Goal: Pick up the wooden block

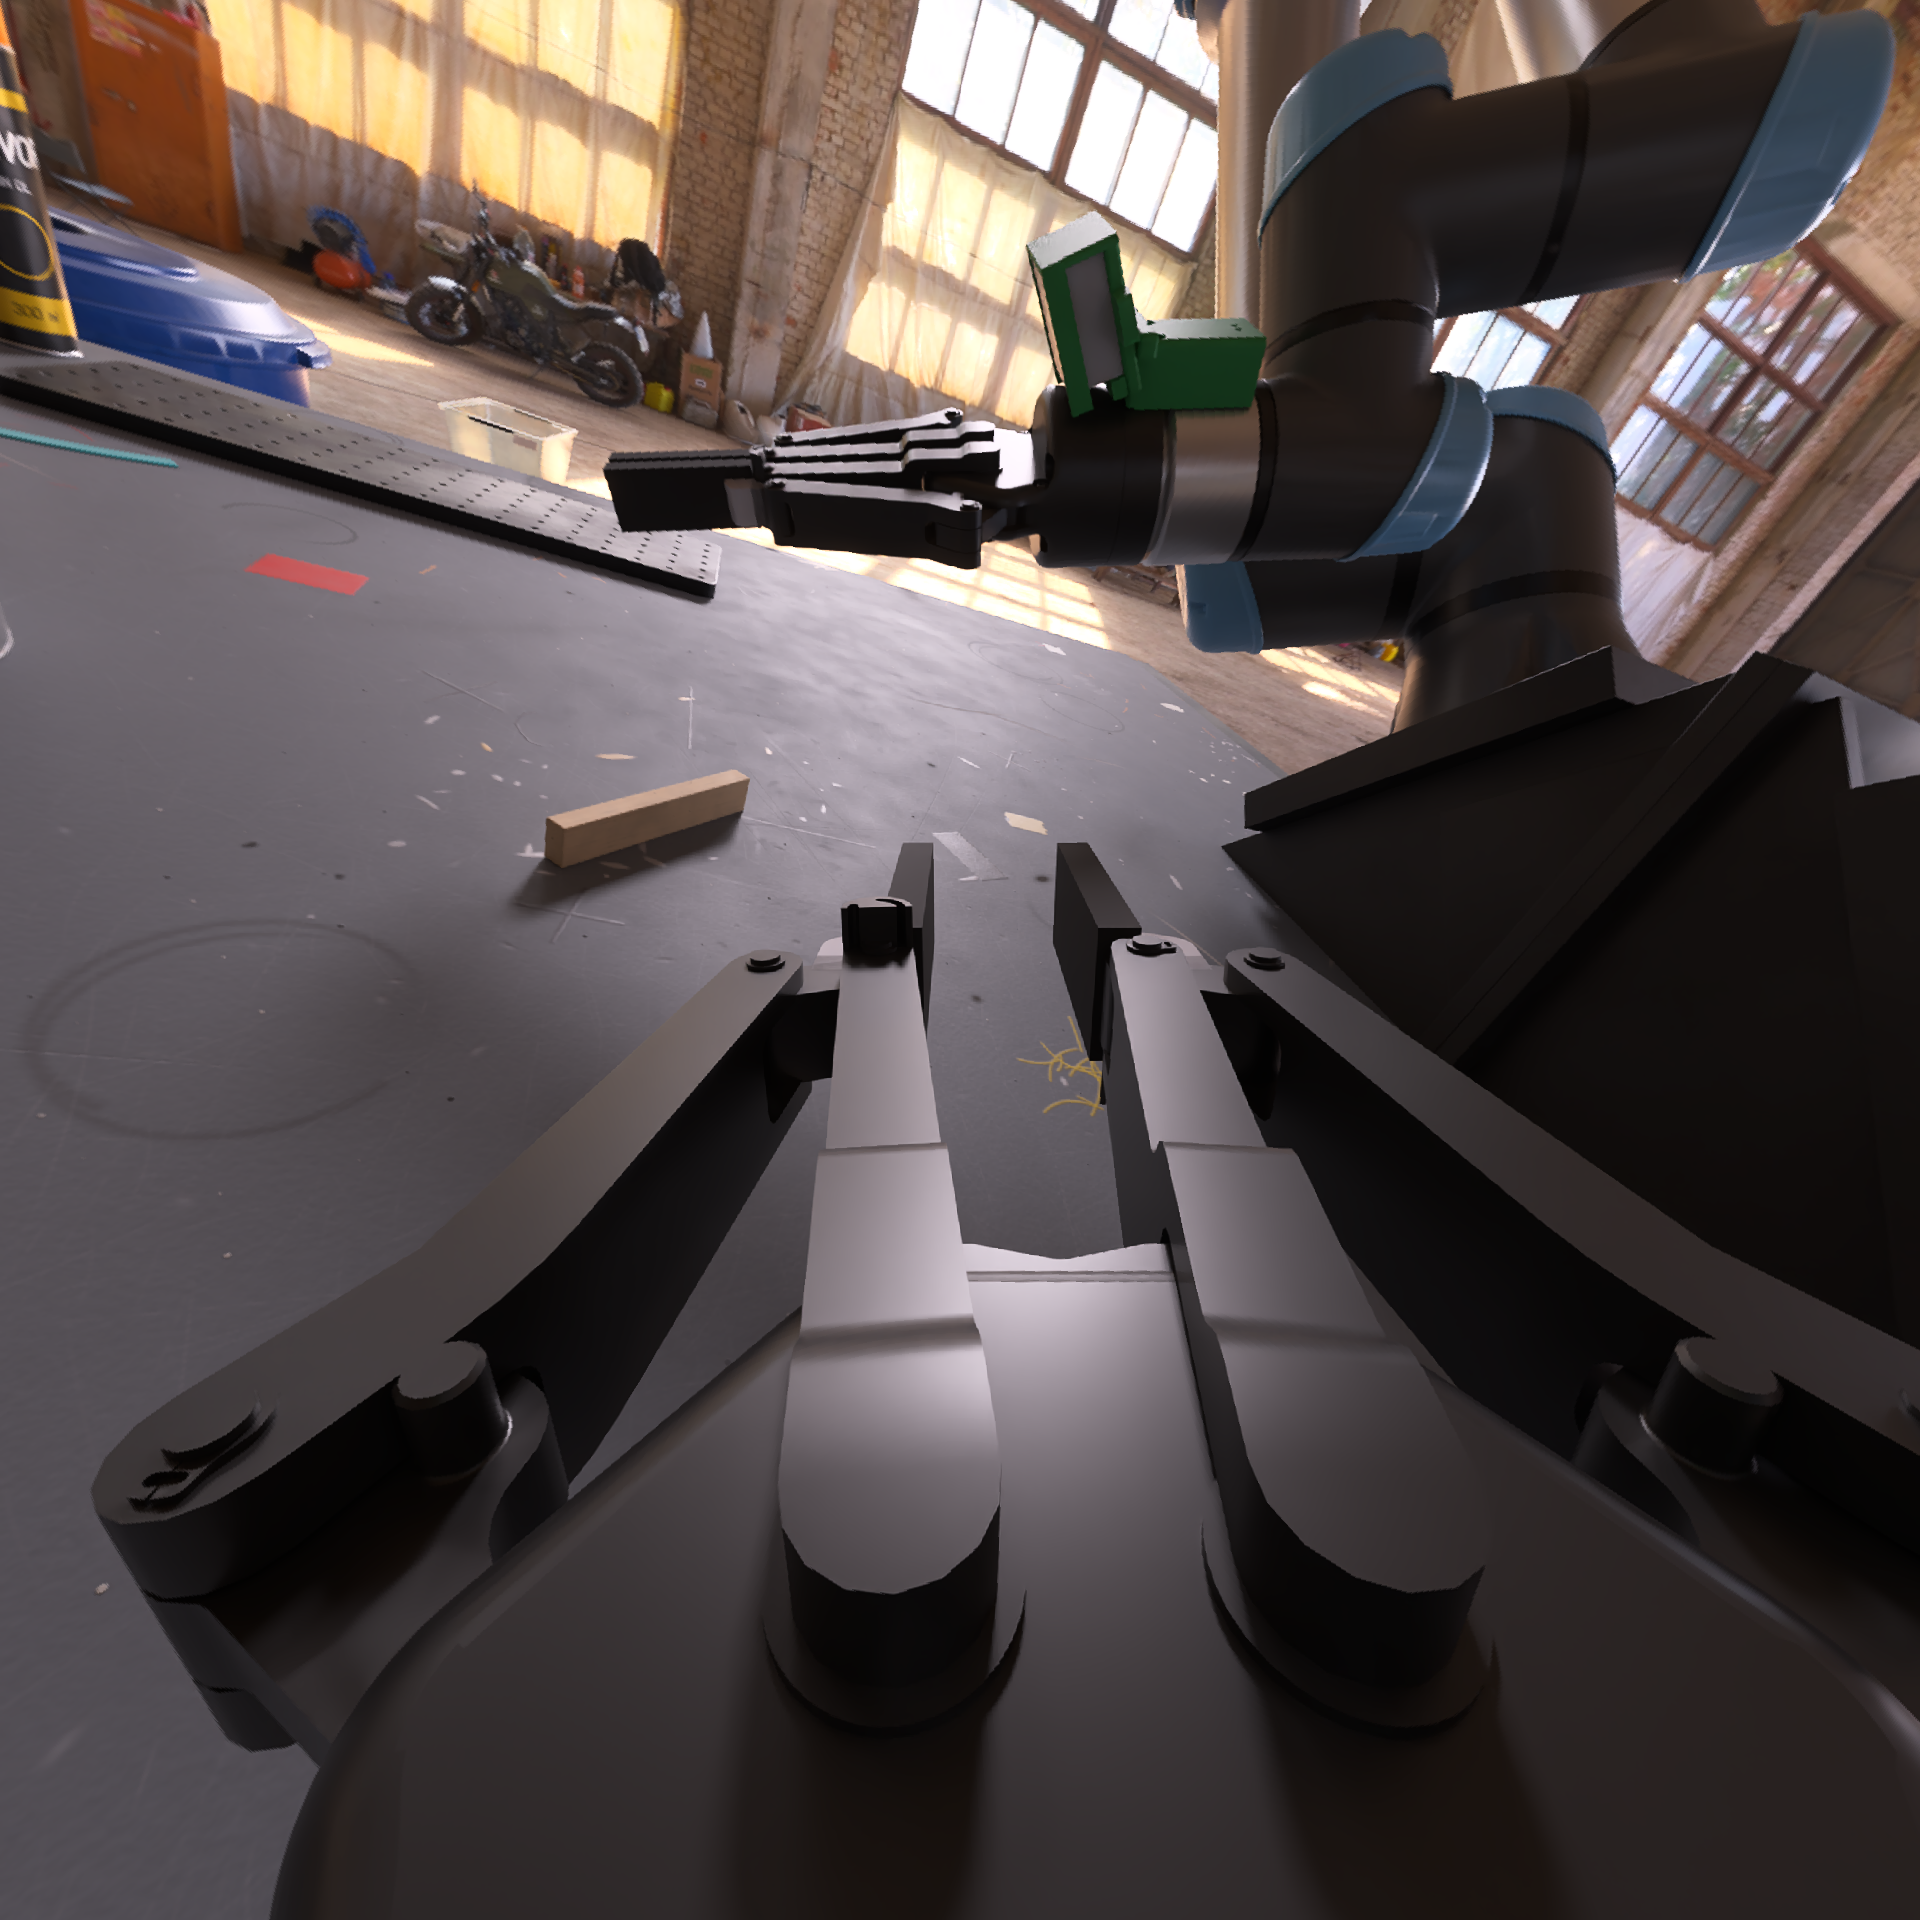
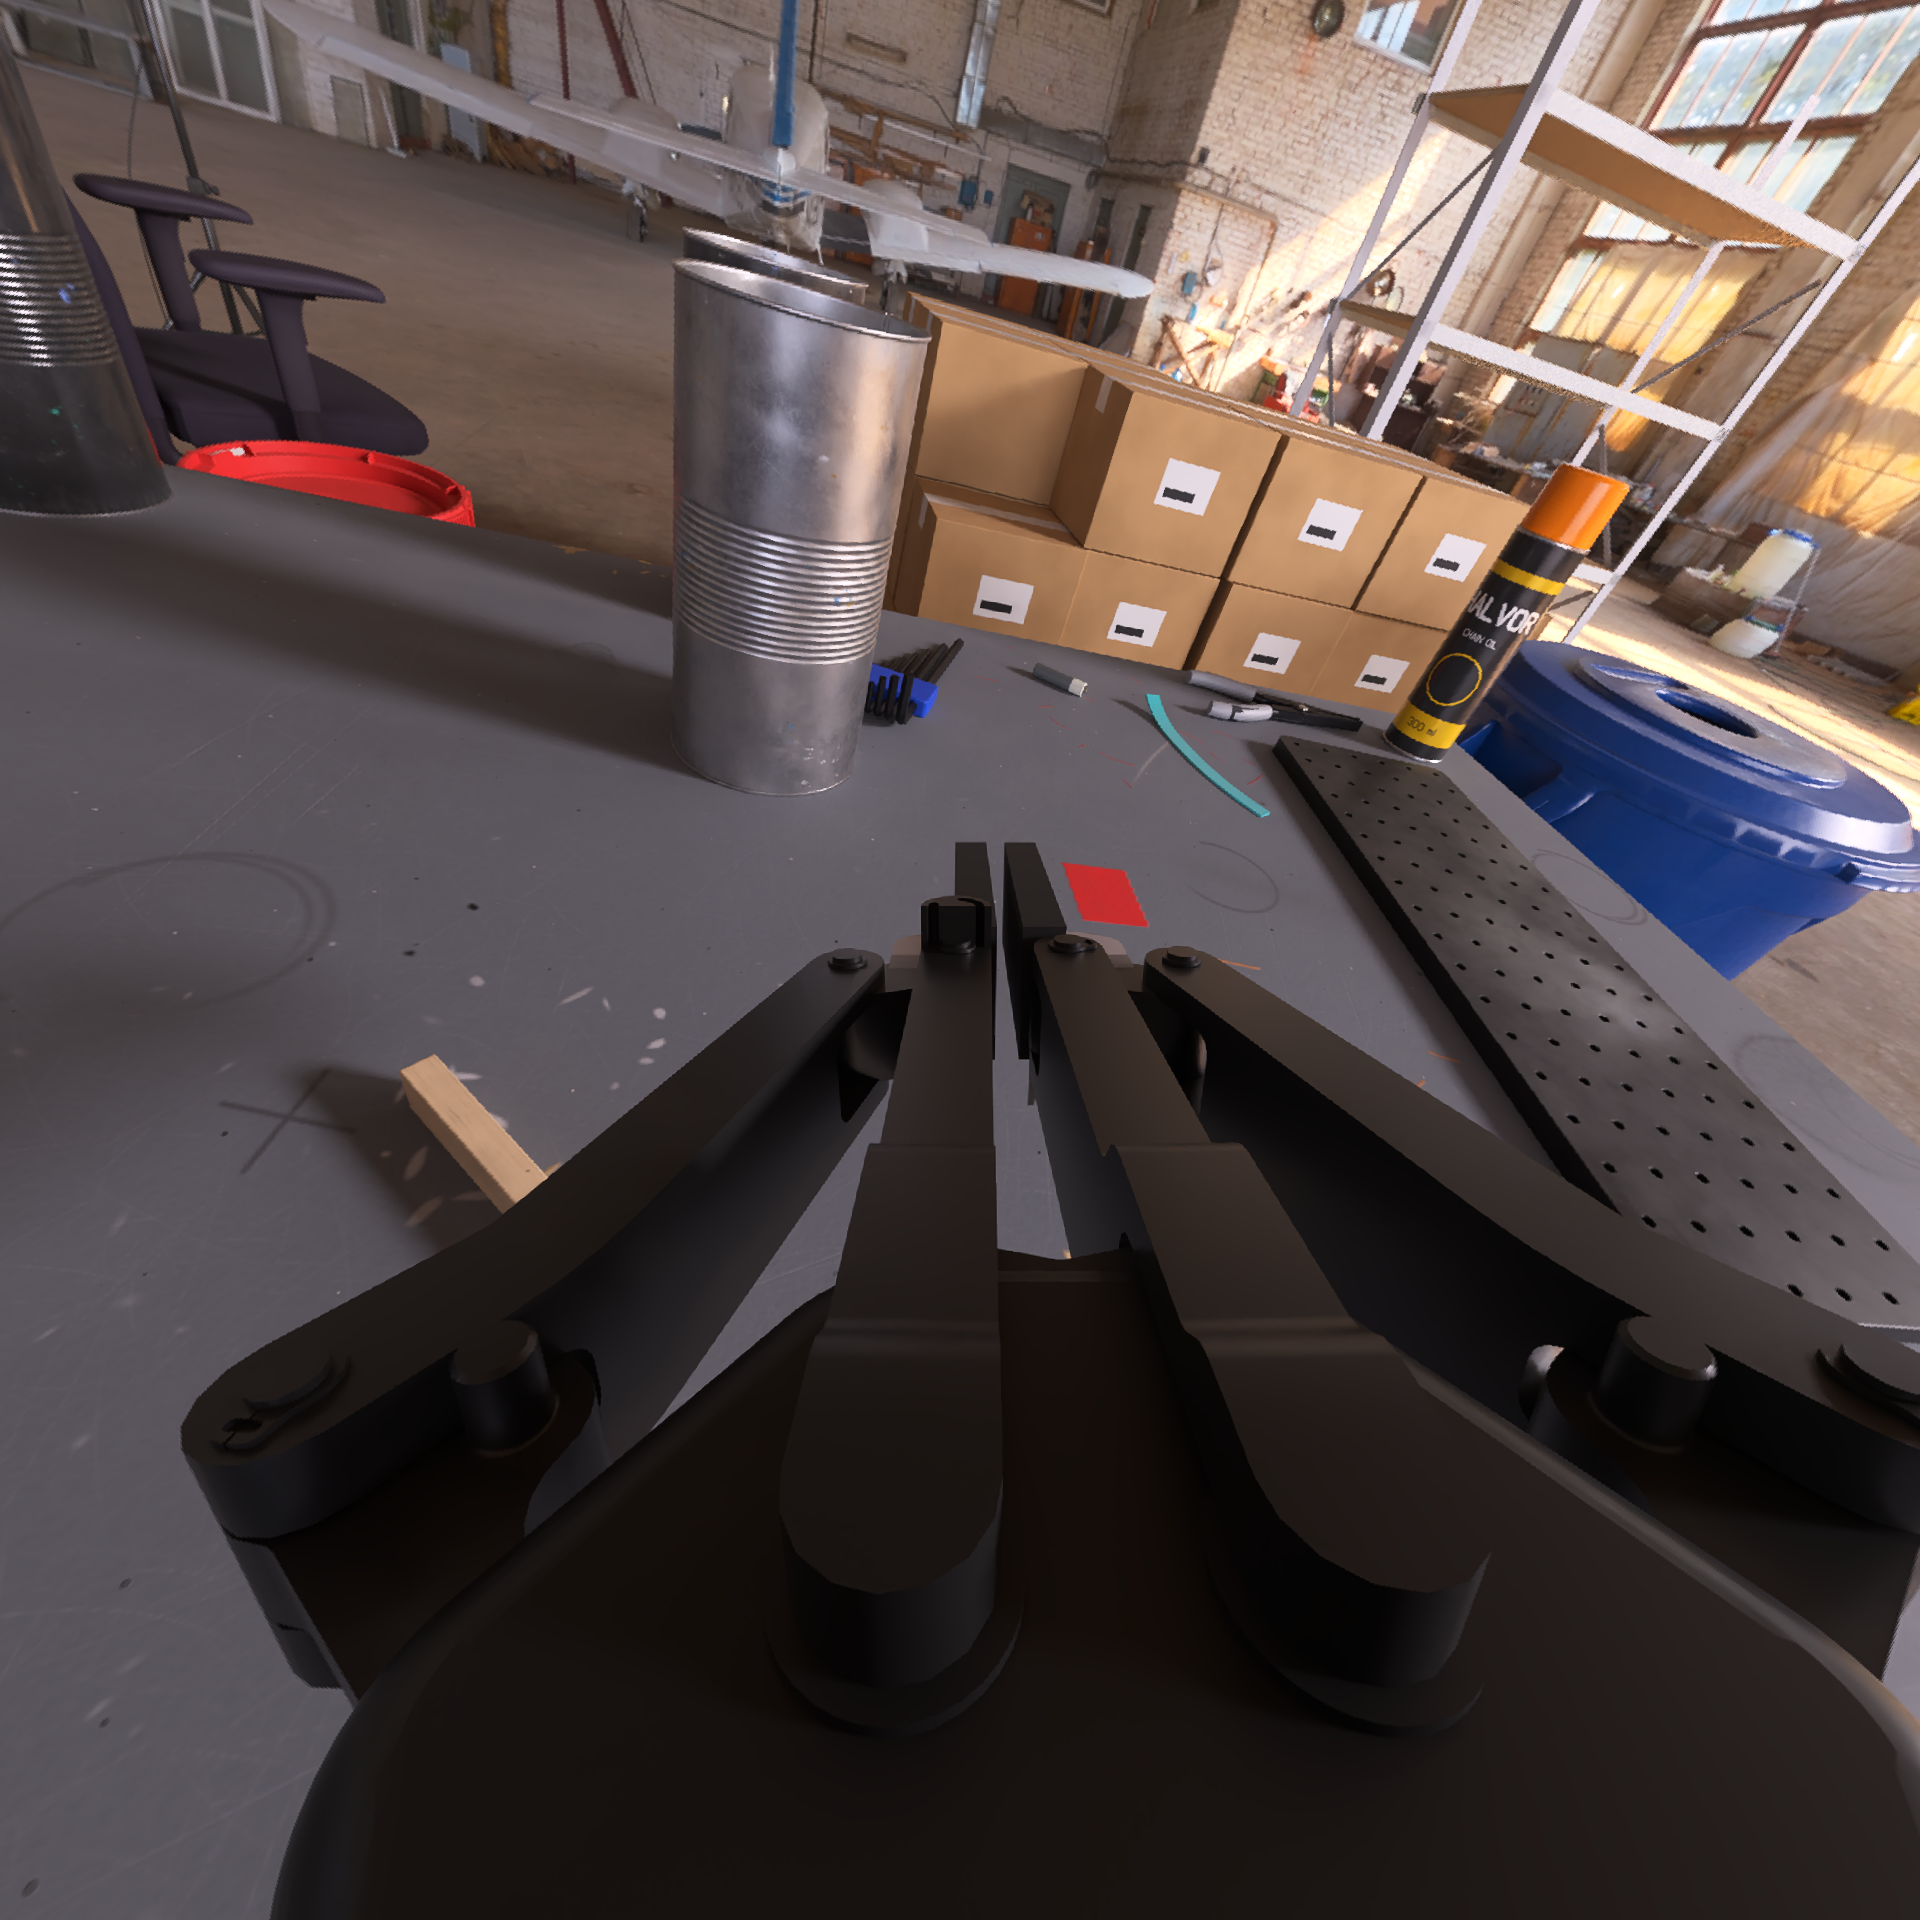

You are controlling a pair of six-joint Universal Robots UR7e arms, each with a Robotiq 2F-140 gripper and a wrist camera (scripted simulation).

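Left end effector (image 1: 992, 883) hangs low over the bench (image 1: 312, 1039), fingers parted by a narrow gap and empty; the wooden block (image 1: 646, 818) lies flat ahead to its left, untouched. Right end effector (image 2: 1008, 883), nearly pressed together, hovers beyond, probably idle.

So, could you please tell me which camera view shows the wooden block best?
The left wrist view: the whole wooden block lies unobstructed on the table. The right wrist view shows only one end, the rest hidden behind the gripper's linkage.
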